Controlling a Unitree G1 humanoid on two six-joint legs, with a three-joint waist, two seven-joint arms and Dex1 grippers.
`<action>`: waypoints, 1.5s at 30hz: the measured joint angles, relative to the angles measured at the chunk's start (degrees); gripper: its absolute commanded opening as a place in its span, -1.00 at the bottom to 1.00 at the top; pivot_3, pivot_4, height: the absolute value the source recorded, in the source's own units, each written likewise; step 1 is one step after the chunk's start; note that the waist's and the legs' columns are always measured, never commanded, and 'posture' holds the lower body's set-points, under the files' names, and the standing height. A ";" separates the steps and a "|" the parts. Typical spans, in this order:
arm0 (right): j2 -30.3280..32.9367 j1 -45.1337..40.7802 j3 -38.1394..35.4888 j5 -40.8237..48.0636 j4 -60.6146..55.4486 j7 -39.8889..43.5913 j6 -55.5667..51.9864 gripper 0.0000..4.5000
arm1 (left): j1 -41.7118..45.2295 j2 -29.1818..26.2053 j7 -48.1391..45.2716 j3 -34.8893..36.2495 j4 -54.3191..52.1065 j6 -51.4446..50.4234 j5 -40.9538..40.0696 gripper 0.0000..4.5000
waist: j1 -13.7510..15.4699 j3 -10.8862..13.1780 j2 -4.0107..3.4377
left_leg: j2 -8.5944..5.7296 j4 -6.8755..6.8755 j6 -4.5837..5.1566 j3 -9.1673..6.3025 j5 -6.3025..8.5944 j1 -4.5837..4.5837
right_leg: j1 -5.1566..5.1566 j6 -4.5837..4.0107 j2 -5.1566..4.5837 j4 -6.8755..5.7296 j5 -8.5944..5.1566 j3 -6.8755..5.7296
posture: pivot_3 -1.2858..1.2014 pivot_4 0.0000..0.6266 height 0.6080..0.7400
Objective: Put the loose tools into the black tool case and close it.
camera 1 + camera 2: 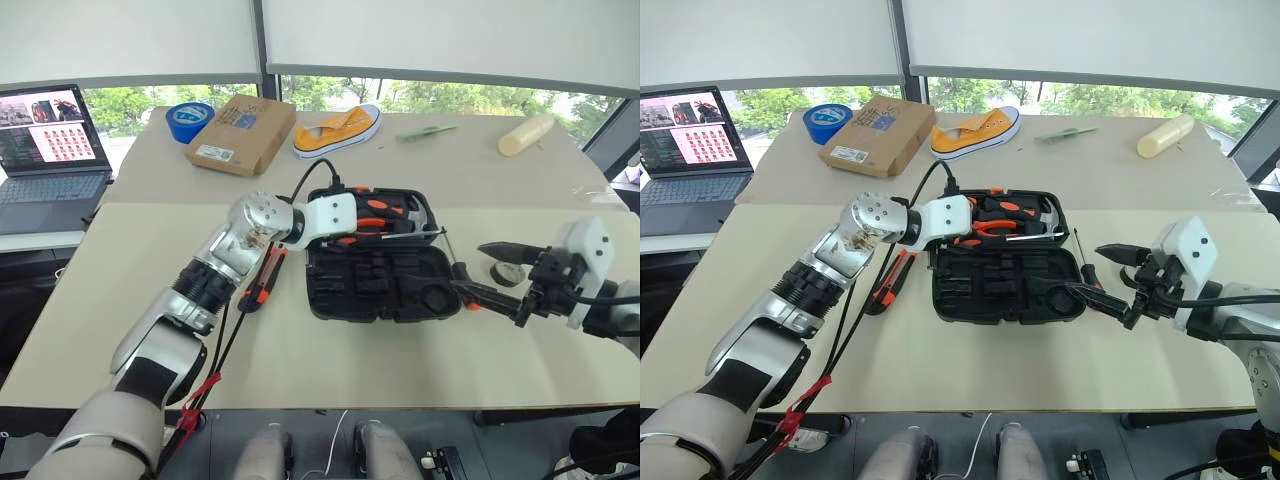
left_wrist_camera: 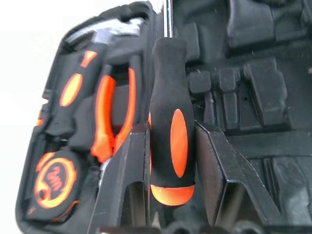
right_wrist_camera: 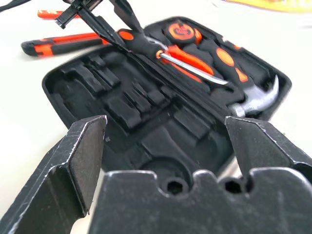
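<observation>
Silver ribbed left arm (image 1: 205,280) with white wrist housing. A black cable (red tie lower down) runs behind its black-fingered pincer (image 2: 170,161).

We see a matt black moulded plastic tool case (image 1: 375,285), a screwdriver's shiny metal shaft (image 3: 192,67) and a glossy steel hammer head (image 3: 258,100).

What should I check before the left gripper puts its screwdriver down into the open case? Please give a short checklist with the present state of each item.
1. Left gripper holds the black-and-orange screwdriver by its handle: ok.
2. Black tool case lies open: ok.
3. Screwdriver is above the case: ok.
4. Which recess fits it: cannot tell.
5. Right gripper is open and beside the case, not over it: ok.
6. All loose tools are packed: not ok; the folding utility knife lies on the table.
</observation>
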State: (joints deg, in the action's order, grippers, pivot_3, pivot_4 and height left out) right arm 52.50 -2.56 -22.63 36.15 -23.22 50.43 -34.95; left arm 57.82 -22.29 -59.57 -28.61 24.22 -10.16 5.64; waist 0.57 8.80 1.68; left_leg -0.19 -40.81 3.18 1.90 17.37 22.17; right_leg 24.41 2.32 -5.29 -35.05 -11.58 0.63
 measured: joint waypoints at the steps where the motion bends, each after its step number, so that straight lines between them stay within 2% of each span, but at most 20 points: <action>1: -0.22 -0.02 -0.21 0.00 -0.03 -0.48 0.00 1.00 | 0.00 0.23 -0.59 -0.53 0.37 0.10 0.54 -0.62 | 0.06 0.00 0.00 | 0.00 0.00 0.00 0.00 0.00 -0.01 | -0.01 0.00 0.00 -0.01 0.00 0.00 | 0.03 -0.52 0.92; 14: -1.85 -0.49 -0.28 0.11 -1.67 -3.19 -0.02 1.00 | 1.45 3.87 0.09 -1.80 9.99 4.17 7.69 -0.62 | 0.28 0.00 0.00 | 0.00 -0.09 0.01 -0.02 0.01 0.06 | -0.01 0.07 -0.05 0.00 0.04 -0.01 | 0.03 -0.52 0.92; 16: -2.29 -0.49 -0.28 0.16 -2.18 -3.25 -0.02 1.00 | 1.78 4.13 -0.11 -1.71 10.31 4.13 7.70 -0.17 | 0.25 0.00 0.00 | 0.00 -0.09 0.02 -0.02 0.01 0.06 | -0.01 0.07 -0.04 0.00 0.04 -0.01 | 0.03 -0.52 0.92; 17: -2.35 -0.47 -0.28 0.20 -2.26 -3.27 -0.03 1.00 | 1.91 4.35 -0.17 -1.60 10.31 4.11 7.69 -0.10 | 0.26 0.00 0.00 | 0.00 -0.09 0.02 -0.02 0.01 0.06 | -0.01 0.07 -0.05 0.00 0.04 -0.01 | 0.03 -0.52 0.92; 23: -2.67 0.08 -0.30 0.77 -3.34 -3.31 -0.10 1.00 | 3.38 4.88 -1.49 0.63 9.66 3.41 7.31 0.89 | 0.21 0.00 0.00 | 0.01 -0.09 0.02 -0.02 0.01 0.05 | -0.01 0.07 -0.04 -0.01 0.04 -0.01 | 0.03 -0.52 0.92; 24: -2.67 0.25 -0.32 0.87 -3.34 -3.31 -0.11 1.00 | 3.43 4.91 -1.79 0.88 9.07 3.13 7.23 0.98 | 0.23 0.00 0.00 | 0.01 -0.09 0.02 -0.02 0.01 0.05 | -0.01 0.07 -0.04 -0.01 0.04 -0.01 | 0.03 -0.52 0.92; 27: -2.68 0.43 -0.32 1.13 -3.33 -3.31 -0.13 1.00 | 3.53 5.37 -2.46 1.47 7.89 2.48 7.12 0.98 | 0.26 0.00 0.00 | 0.00 -0.10 0.02 -0.02 0.01 0.06 | -0.01 0.07 -0.05 -0.01 0.04 0.00 | 0.03 -0.52 0.92; 30: -2.68 0.41 -0.32 1.14 -3.33 -3.36 -0.13 1.00 | 3.92 6.11 -2.57 1.48 7.96 2.53 7.12 0.60 | 0.26 0.00 0.00 | 0.00 -0.11 0.02 -0.02 0.01 0.06 | -0.01 0.07 -0.05 -0.01 0.04 0.00 | 0.03 -0.52 0.92; 39: -2.73 0.37 -0.29 1.08 -3.20 -3.87 -0.12 1.00 | 4.53 9.71 -1.12 1.46 13.52 4.11 7.71 -0.93 | 0.23 0.00 0.00 | -0.01 -0.11 0.02 -0.02 0.01 0.06 | -0.01 0.07 -0.04 -0.01 0.04 -0.01 | 0.03 -0.52 0.92; 45: -2.76 0.47 -0.29 1.10 -3.21 -4.35 -0.12 1.00 | 4.93 10.88 0.38 0.92 17.21 6.31 9.09 -0.97 | 0.27 0.00 0.00 | -0.01 -0.11 0.02 -0.02 0.01 0.05 | -0.02 0.07 -0.04 -0.02 0.04 -0.01 | 0.03 -0.52 0.92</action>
State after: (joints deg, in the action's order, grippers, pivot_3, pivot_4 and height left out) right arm 49.74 -2.09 -22.93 37.25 -26.43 46.07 -35.07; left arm 62.75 -11.41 -59.19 -27.69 41.43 -3.85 14.73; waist 0.84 8.80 1.68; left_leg -0.20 -40.92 3.21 1.88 17.38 22.23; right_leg 24.39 2.39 -5.33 -35.07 -11.54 0.62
